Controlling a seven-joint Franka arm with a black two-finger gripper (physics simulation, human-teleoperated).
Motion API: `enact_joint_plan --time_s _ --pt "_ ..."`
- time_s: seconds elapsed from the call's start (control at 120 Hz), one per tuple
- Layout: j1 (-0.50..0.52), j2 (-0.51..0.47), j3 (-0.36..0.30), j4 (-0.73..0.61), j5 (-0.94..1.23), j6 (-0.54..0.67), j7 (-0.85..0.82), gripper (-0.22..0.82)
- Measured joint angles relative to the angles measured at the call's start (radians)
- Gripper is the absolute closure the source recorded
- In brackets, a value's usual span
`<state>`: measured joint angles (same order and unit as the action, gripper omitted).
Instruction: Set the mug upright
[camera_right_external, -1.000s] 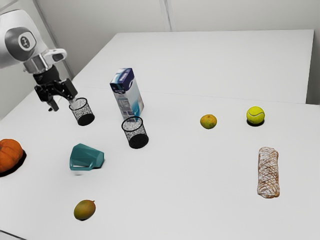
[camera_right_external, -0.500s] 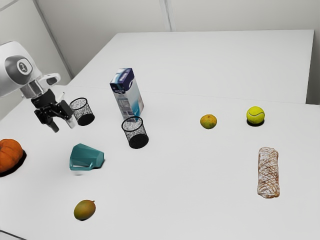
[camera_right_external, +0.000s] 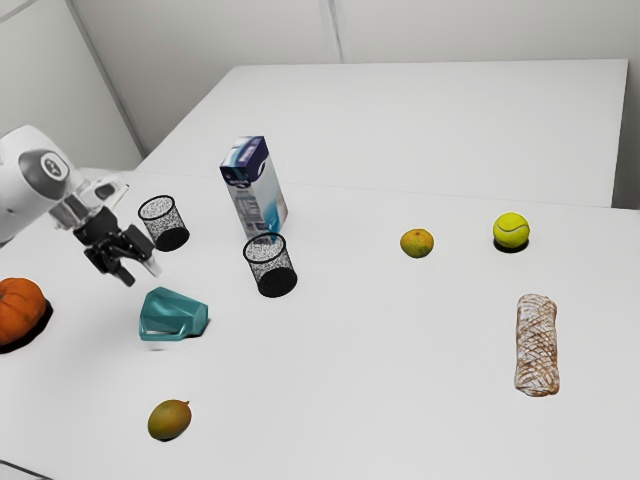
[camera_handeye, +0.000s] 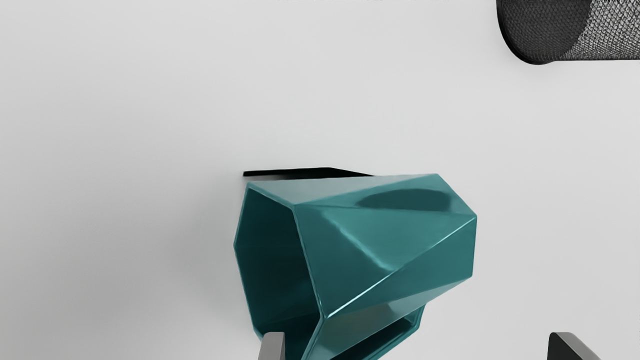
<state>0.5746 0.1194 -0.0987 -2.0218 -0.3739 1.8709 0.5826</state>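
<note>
The gripper (camera_right_external: 141, 275) has dropped closer, jaws apart and empty, while the teal mug (camera_right_external: 173, 315) still lies on its side on the desk (camera_right_external: 350, 370), so it still needs righting

Bright, even light washes the table (camera_right_external: 400, 380) near white in the exterior view, with dark shadows at the pumpkin (camera_right_external: 18, 310) and ball (camera_right_external: 511, 230). In the wrist view, pale glints streak the mug (camera_handeye: 400, 240), its inside is dark, and the table greys past its mouth
</note>
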Motion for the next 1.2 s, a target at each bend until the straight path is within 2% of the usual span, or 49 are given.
enact_joint_plan --time_s 0.425,0.85,0.908,1.067,1.2 --pt "0.033 0.069 0.001 -0.046 -0.142 0.042 0.112 0.04" --pt "0.053 0.097 0.002 -0.128 -0.348 0.089 0.243 0.05" --pt "0.057 0.098 0.002 -0.133 -0.371 0.092 0.260 0.11" --pt "0.058 0.099 0.002 -0.137 -0.400 0.097 0.298 0.39" --pt "0.059 0.095 0.000 -0.137 -0.405 0.101 0.322 0.53"
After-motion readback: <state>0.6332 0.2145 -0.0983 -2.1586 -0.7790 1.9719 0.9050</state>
